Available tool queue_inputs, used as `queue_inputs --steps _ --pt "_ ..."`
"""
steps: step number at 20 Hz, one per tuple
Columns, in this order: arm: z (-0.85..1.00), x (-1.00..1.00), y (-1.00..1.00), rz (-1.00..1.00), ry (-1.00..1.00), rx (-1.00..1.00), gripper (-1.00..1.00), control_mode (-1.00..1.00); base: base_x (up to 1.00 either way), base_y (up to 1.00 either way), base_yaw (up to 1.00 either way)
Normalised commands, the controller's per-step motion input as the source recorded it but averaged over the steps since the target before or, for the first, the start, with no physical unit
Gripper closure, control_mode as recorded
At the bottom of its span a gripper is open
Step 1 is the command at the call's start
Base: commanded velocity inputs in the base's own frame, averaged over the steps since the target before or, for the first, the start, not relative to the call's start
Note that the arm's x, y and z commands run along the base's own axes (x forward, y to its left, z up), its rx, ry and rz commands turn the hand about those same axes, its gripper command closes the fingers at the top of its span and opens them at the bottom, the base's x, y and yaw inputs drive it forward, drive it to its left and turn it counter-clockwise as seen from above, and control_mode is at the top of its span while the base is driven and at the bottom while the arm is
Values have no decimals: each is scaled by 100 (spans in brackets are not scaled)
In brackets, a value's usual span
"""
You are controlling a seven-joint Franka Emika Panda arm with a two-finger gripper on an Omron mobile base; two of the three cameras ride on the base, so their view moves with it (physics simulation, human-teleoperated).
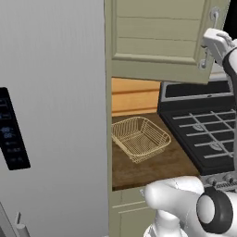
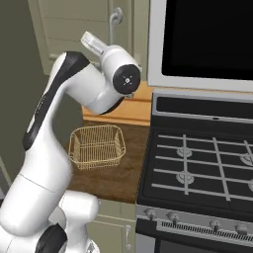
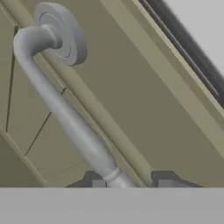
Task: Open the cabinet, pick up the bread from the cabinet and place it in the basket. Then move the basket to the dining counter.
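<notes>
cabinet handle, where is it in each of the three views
Left base view: the cabinet handle is at the upper right, on the door's right edge, by the arm's hand.
Right base view: the handle is at the top, left of centre, above the arm's hand.
Hand view: the handle runs diagonally from upper left down between the gripper tips.
Shared landmark: the basket on the wood counter shows in both base views.

Matt olive-green painted cabinet [image 1: 157, 41] door with panelled grooves, smooth satin grey metal handle [image 3: 61, 109] on a round rosette, tan-gold wire-mesh basket [image 1: 140, 138], dark-brown grained wood bench [image 1: 152, 166], glossy black stove [image 2: 197, 163] top with grey metal grates, smooth matt grey fridge [image 1: 51, 115]
</notes>
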Motion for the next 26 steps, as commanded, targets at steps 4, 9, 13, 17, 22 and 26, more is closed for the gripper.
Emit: queue_inputs --steps 4,9,13,17,22,26 --pt "11 -100 9 0 2 -11 100 -100 0 0 0" --pt "12 -100 31 0 11 -11 100 -100 0 0 0" --pt "16 -100 55 0 17 -13 100 -100 0 0 0" --pt "4 -100 93 0 13 -14 100 -100 0 0 0" --pt "2 -98 98 0 3 -9 -100 -100 0 0 0" --pt "3 -83 -11 0 0 -3 -100 -100 0 0 0"
